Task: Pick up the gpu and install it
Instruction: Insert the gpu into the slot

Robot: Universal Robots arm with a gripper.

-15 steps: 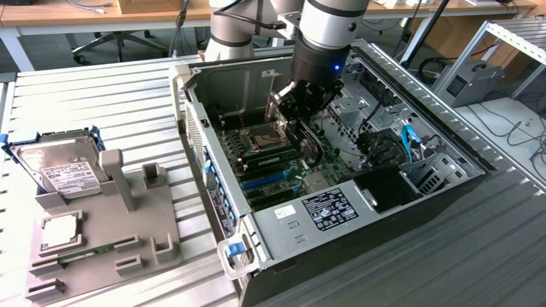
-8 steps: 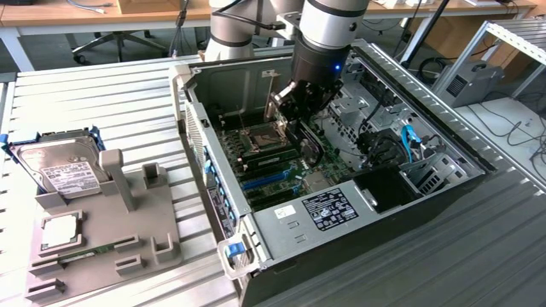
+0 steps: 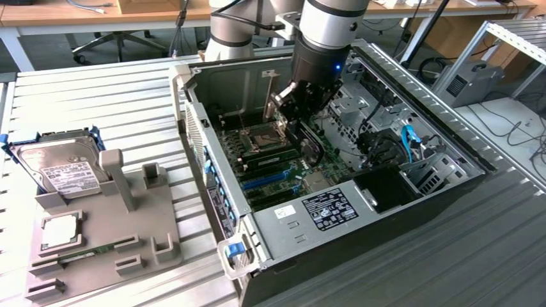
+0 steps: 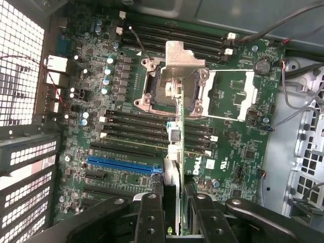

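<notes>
The arm (image 3: pixel 331 22) is a fat tube of brushed silver-grey metal. Further down it becomes a glossy black wrist section (image 3: pixel 314 64), with one small blue light (image 3: pixel 339 66) glowing on the side towards the exterior view's right. Farther back are its other joints (image 3: pixel 232 29), pale silver with darker grey bands, and what looks like a thin black cable (image 3: pixel 277 25) crosses between them. The gripper (image 3: pixel 295 105) is matte black all over. Seen close, its fingers (image 4: pixel 151 220) are flat black bars with round holes down them, flanked by curved black links (image 4: pixel 253 215) that carry silvery pivot pins (image 4: pixel 119 201).
</notes>
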